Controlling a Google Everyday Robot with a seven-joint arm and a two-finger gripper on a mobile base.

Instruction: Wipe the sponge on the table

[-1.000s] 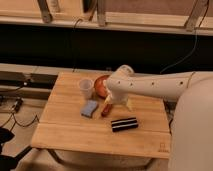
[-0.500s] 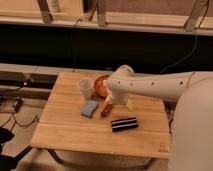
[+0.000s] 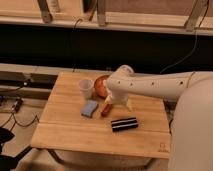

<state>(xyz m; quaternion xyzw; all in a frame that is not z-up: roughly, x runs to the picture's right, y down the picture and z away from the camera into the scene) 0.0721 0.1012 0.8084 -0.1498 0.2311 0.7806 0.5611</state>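
Over the light wooden plank-top bench [image 3: 75, 135], near its middle, the white robot gripper [image 3: 119, 103] is hanging low; open or shut, I cannot tell. The small light-blue soft rectangular sponge [image 3: 89, 108] is lying flat at its nine o'clock, apart, fitting either a reach for it or a retreat after wiping.

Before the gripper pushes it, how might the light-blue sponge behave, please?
The sponge looks soft, so it probably squashes under pressure. Lying flat on the table, it should slide, not roll. The gripper hangs close beside it.
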